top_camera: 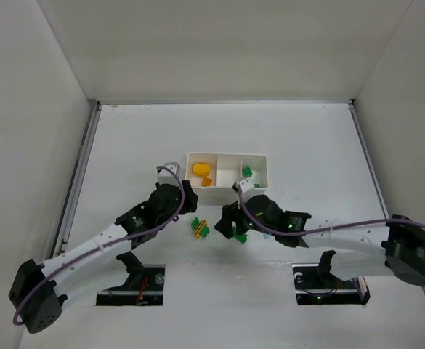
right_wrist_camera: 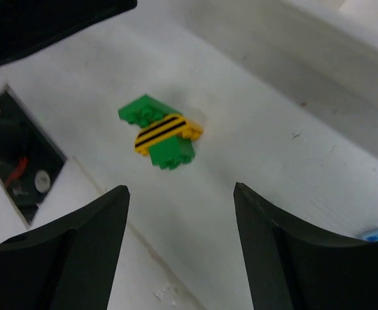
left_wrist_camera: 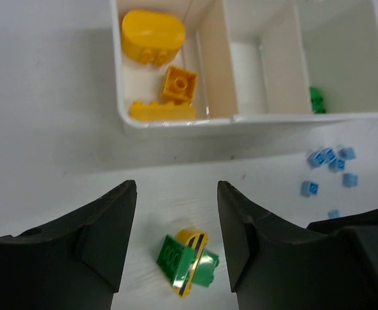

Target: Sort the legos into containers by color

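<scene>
The left gripper [left_wrist_camera: 176,197] is hovering with its jaws spread, empty, behind and to the left of a stuck-together piece [left_wrist_camera: 189,265] lying on the table [left_wrist_camera: 46,129] just short of the tray [left_wrist_camera: 240,121]. The right gripper [right_wrist_camera: 181,194] is likewise standing spread and empty, facing the same piece from the other side.

The piece is showing green bricks with a yellow, black-striped plate between them. In the tray, yellow pieces [left_wrist_camera: 153,35] are occupying the left compartment and a green brick [left_wrist_camera: 316,100] is sitting in the right one. The middle compartment is showing nothing. Light blue bricks [left_wrist_camera: 331,160] are lying loose on the table beside the tray's near right corner.

Judgement: the sort is partly done, and the step in hand is the pickup of the mixed piece. Since it is combining two colours, the next move is probably calling for both grippers, one pinching each half to pull it apart. A descent centred on the piece is needed first.
</scene>
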